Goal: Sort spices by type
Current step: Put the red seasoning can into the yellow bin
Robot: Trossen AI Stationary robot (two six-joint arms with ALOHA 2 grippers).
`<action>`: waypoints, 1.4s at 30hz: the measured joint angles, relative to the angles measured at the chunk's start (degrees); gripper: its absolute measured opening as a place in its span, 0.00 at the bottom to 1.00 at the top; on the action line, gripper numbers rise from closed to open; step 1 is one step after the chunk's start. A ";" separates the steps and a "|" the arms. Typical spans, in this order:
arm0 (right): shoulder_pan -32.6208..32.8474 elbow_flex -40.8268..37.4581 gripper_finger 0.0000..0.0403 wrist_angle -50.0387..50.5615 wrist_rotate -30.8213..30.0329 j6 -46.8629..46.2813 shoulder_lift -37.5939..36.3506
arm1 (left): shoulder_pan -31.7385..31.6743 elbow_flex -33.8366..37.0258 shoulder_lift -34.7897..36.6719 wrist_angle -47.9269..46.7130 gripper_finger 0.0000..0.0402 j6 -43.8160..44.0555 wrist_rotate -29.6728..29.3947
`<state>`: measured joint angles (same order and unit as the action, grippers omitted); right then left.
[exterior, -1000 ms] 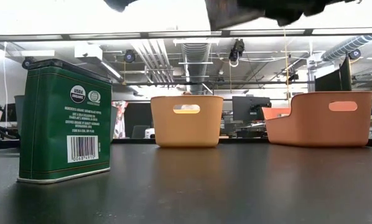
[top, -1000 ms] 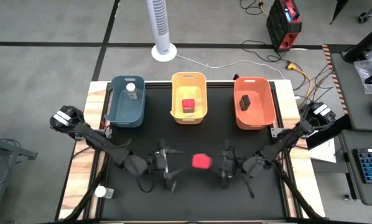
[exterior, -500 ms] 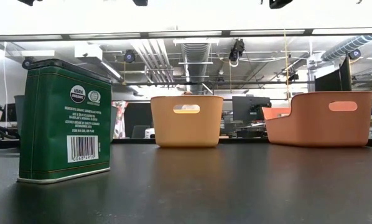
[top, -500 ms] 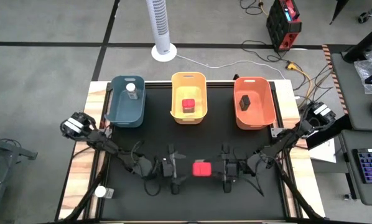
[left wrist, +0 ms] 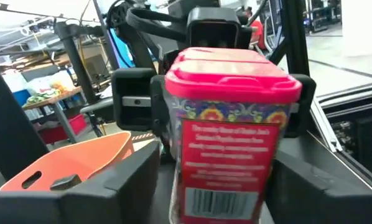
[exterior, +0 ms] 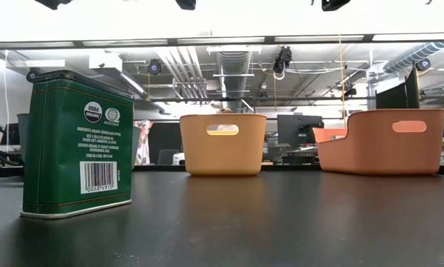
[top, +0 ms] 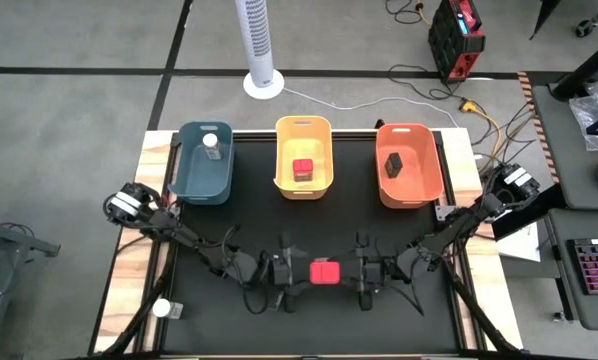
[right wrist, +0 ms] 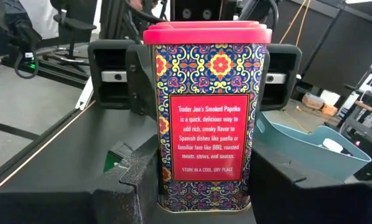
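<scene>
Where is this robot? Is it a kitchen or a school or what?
It looks like a robot lab or workshop, not a kitchen. Bare pipes and lights run along the ceiling, computer screens stand behind the table, and cables trail over the grey floor beside a tower fan.

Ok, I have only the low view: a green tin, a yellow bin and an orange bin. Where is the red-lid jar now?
Observer: The red-lid jar is up off the table, midway between the two arms.
Operator: Which gripper holds it?
Observer: The right gripper is shut on it; the left gripper is at its other side.
Operator: And what lies in the yellow bin?
Observer: The yellow bin holds a second red jar.
</scene>
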<state>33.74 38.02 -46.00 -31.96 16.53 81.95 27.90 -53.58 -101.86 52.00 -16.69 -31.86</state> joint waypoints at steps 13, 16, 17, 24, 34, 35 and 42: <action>0.09 0.02 0.74 3.10 -3.34 -1.62 -0.20 | 0.79 0.00 0.81 -4.87 0.36 -0.70 -7.52; 0.20 0.02 0.77 5.06 -5.40 -2.12 -1.10 | 1.85 0.02 1.81 -8.56 0.36 -0.61 -12.50; 0.25 0.21 0.77 6.79 -6.42 -2.70 -1.66 | 2.24 0.02 2.25 -10.01 0.36 -0.48 -14.22; 0.24 9.27 0.75 29.29 -11.57 -7.74 -3.61 | 2.93 -0.65 3.89 -24.72 0.38 10.04 -18.79; -1.82 28.72 0.85 60.46 -4.94 -15.77 1.14 | 2.21 -4.61 3.61 -33.04 0.39 14.22 -15.39; -2.16 29.72 0.86 61.54 -4.05 -15.98 1.69 | 2.21 -4.89 3.61 -33.05 0.39 13.72 -15.39; -3.41 32.60 0.83 65.57 -1.88 -14.73 4.42 | 2.21 -5.66 3.61 -32.85 0.39 12.74 -15.14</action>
<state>30.33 70.62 19.57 -33.84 1.81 86.37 30.11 -59.24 -98.26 19.15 -3.95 -47.00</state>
